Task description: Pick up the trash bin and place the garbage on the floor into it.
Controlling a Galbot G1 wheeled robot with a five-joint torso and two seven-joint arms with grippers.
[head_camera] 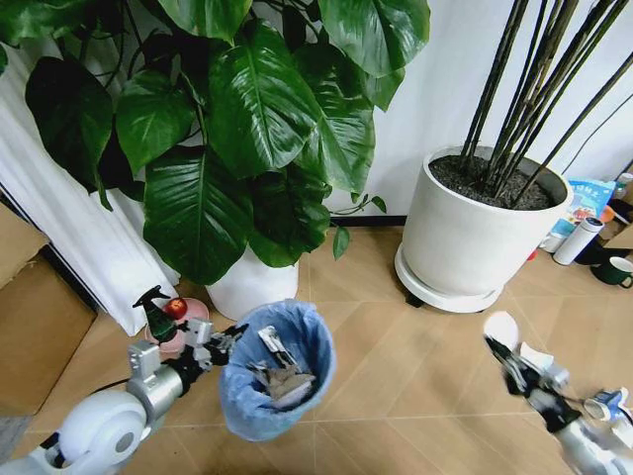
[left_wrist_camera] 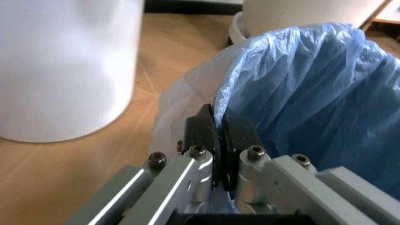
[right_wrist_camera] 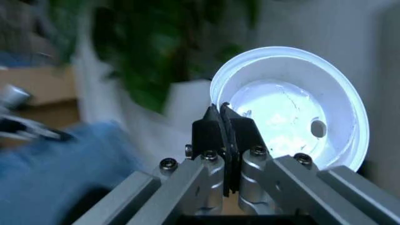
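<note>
Left gripper point(left_wrist_camera: 218, 129) clamps the blue-bagged round trash bin point(head_camera: 275, 381) — scraps inside; right gripper point(right_wrist_camera: 220, 123) pinches a white plastic disc point(right_wrist_camera: 291, 122), undropped.

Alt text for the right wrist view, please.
The right gripper is shut on the rim of a white disc with a small hole, held up in the air. The blue-lined trash bin is blurred beyond, leafy plant behind.

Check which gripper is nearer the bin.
Left. The left gripper is shut on the rim of the bin, holding it off the floor. The right gripper is off to the bin's right, apart from it, shut on a white disc.
</note>
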